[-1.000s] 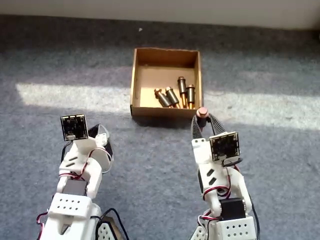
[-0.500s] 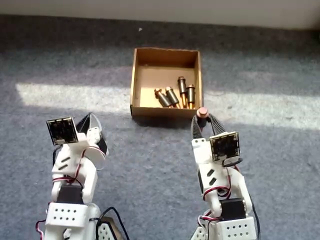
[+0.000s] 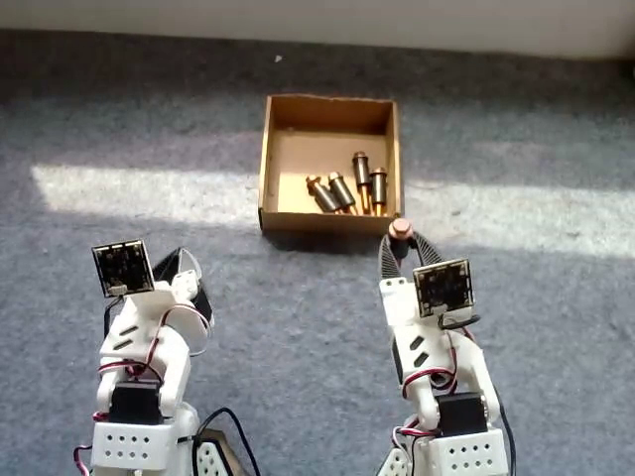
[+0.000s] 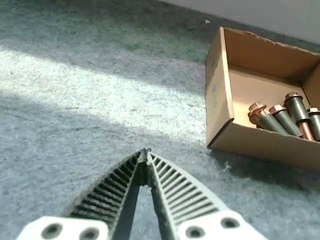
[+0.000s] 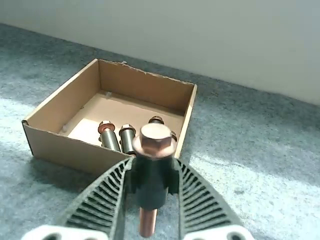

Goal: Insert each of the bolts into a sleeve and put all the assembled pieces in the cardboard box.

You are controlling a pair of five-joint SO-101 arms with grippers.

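Left pincer [image 4: 145,156], pressed together, is pulling back; right pincer [image 5: 151,169] is pinching the last assembled piece [image 5: 150,187] beside the cardboard box [image 5: 60,147].

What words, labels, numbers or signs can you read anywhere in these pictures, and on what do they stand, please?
None can be read.
cardboard box: faint marks on its outer wall, too faint to read.
camera boards on the wrists: print too small to read.
assembled piece in the right claw: no marking visible.
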